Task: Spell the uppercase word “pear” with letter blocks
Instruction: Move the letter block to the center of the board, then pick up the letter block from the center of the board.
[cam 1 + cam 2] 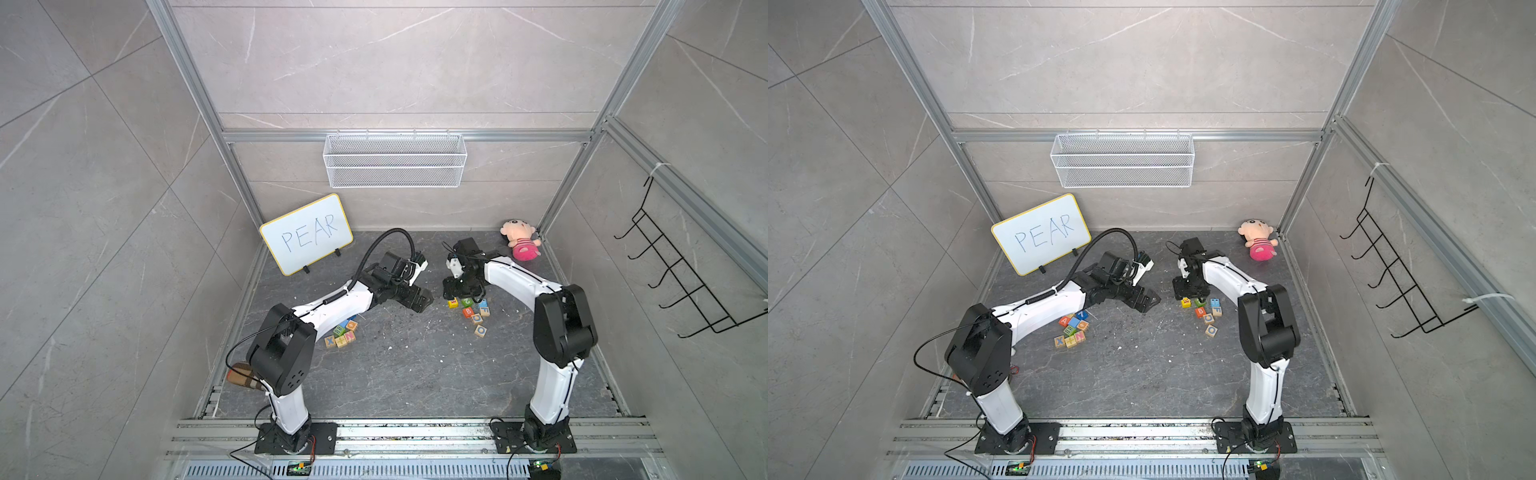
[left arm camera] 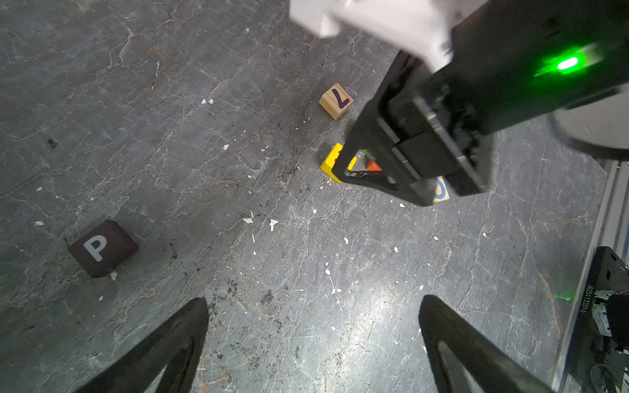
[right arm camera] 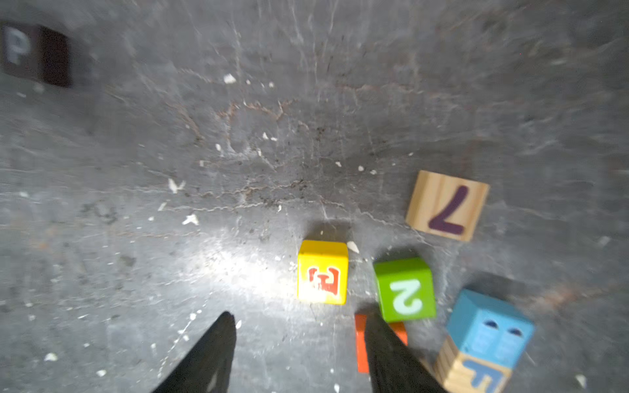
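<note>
The black P block lies alone on the dark floor, blurred at the edge of the right wrist view. The yellow E block sits just ahead of my right gripper, which is open with only bare floor between its fingers; one finger overlaps an orange block. In both top views this gripper points down over the E block. My left gripper is wide open and holds nothing above bare floor, and shows in a top view. An orange-red A block lies beside the left arm.
A green 2 block, a wooden 7 block, a blue block beside a wooden F block crowd the E block. More blocks lie by the left arm. A whiteboard reading PEAR and a plush toy stand at the back.
</note>
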Robot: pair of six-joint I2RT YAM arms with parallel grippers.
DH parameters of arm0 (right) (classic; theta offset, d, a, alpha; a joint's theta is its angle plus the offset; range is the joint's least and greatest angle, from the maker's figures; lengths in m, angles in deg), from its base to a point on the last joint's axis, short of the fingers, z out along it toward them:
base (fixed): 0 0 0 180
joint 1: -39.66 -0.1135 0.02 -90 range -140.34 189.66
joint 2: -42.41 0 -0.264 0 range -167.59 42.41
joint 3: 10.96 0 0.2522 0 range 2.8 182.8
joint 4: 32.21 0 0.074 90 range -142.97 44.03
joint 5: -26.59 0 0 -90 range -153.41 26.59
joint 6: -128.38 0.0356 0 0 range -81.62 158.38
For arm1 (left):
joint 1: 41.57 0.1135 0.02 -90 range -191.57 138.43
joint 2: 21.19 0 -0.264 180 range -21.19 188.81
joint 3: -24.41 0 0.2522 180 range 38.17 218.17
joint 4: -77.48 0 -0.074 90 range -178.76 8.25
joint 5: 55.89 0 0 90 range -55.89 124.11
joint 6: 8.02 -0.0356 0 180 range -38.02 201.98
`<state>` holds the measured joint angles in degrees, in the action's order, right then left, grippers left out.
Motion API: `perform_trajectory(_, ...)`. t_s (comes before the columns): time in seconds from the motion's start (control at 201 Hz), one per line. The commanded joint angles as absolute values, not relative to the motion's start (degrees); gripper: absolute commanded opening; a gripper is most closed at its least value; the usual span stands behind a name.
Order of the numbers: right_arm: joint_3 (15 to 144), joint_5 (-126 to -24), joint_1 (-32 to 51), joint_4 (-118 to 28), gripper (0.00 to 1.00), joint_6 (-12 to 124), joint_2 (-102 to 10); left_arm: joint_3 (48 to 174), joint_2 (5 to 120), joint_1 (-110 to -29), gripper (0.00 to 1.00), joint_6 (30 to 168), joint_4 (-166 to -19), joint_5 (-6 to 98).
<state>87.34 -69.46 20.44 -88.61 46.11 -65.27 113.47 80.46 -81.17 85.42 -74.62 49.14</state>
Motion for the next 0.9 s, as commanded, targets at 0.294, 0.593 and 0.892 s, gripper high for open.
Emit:
perform_trajectory(0.294, 85.8, -67.5, 18.5, -90.4, 0.63, 49.6, -63.5, 115.4, 80.7, -81.3, 1.0, 83.9, -76.8, 48.2)
perform_trajectory(0.593, 86.8, -64.4, 17.7, -89.3, 0.64, 50.9, -70.5, 115.0, 80.6, -81.3, 1.0, 83.7, -76.2, 47.3)
perform_trajectory(0.892, 87.1, -62.6, 17.7, -90.0, 0.64, 50.5, -74.0, 113.3, 79.2, -81.3, 1.0, 83.5, -76.9, 47.0)
